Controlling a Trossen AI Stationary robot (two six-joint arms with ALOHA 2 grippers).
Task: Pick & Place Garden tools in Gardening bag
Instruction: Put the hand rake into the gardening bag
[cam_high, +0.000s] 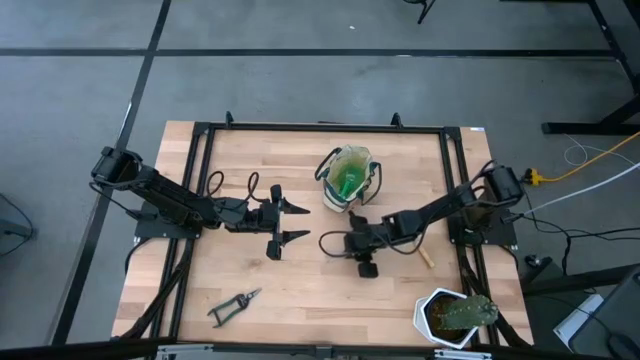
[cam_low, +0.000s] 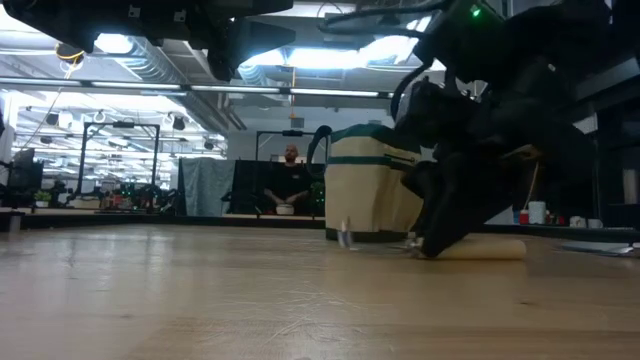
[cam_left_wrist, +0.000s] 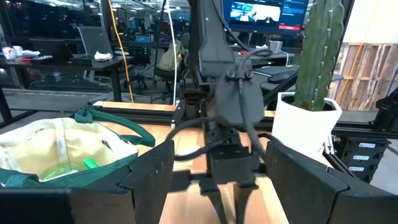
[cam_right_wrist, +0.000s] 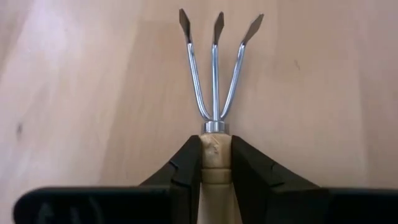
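A three-pronged hand rake (cam_right_wrist: 214, 81) with a wooden handle lies on the table in front of the gardening bag (cam_high: 347, 180); my right gripper (cam_right_wrist: 214, 149) is shut on it. The handle's free end (cam_high: 425, 258) sticks out under the right arm. The tan bag with green trim stands upright at the far middle, with a green spray bottle (cam_high: 349, 181) inside. Black-handled pruning shears (cam_high: 233, 305) lie flat near the front left. My left gripper (cam_high: 290, 222) hangs open at the table's middle, level, touching nothing. My right gripper pinches the rake's wooden handle (cam_right_wrist: 214, 163) between its two fingers (cam_right_wrist: 186, 165), right behind the metal collar. It comes slanting down from the table's right, the fingers lying along the handle. The rake lies on the table, handle end (cam_low: 495, 248) and prongs (cam_low: 345, 238) both down.
A white pot with a green cactus (cam_high: 455, 318) stands at the front right corner. A black frame (cam_high: 200, 180) runs around the table's edges. A person (cam_low: 291, 180) sits in the room beyond the far edge. Bare wood lies between the shears and the pot.
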